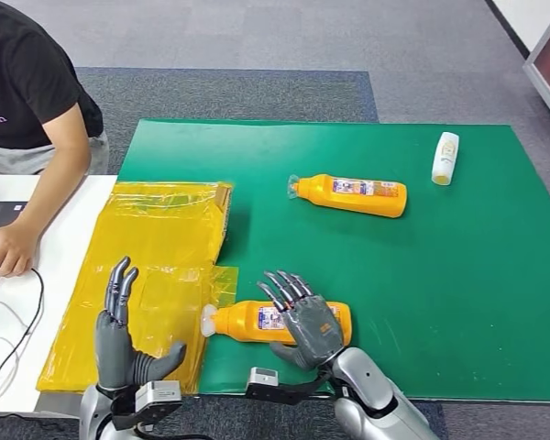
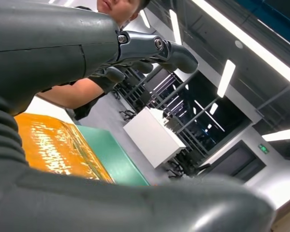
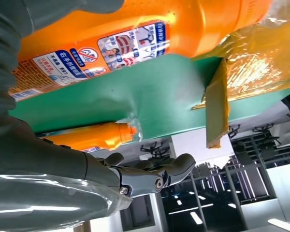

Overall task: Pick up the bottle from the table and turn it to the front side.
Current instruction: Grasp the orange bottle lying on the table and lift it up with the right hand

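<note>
1. One green mat (image 1: 411, 302) covers the table, the largest thing in the scene, reaching from the near edge to the far side.
2. One yellow plastic sheet (image 1: 155, 247) lies over the mat's left edge and spills onto a white tabletop (image 1: 64, 238) at left, where one person (image 1: 23, 101) in a black shirt rests a hand.
3. Two orange bottles lie on their sides on the mat. The far orange bottle (image 1: 349, 195) sits at mid-table, cap pointing left. The near orange bottle (image 1: 258, 322) lies close to the near edge, white cap pointing left and touching the yellow sheet, label facing up.
4. Two robot hands show at the near edge. The right hand (image 1: 307, 321) rests over the near bottle's right half, fingers spread across its top; the right wrist view shows the bottle (image 3: 110, 43) just beside the thumb, but a firm clasp cannot be told.
5. The left hand (image 1: 124, 335) hovers above the yellow sheet, fingers apart and pointing away, holding nothing.
6. One small white bottle (image 1: 445, 158) lies at the far right of the mat, well apart from the rest.
</note>
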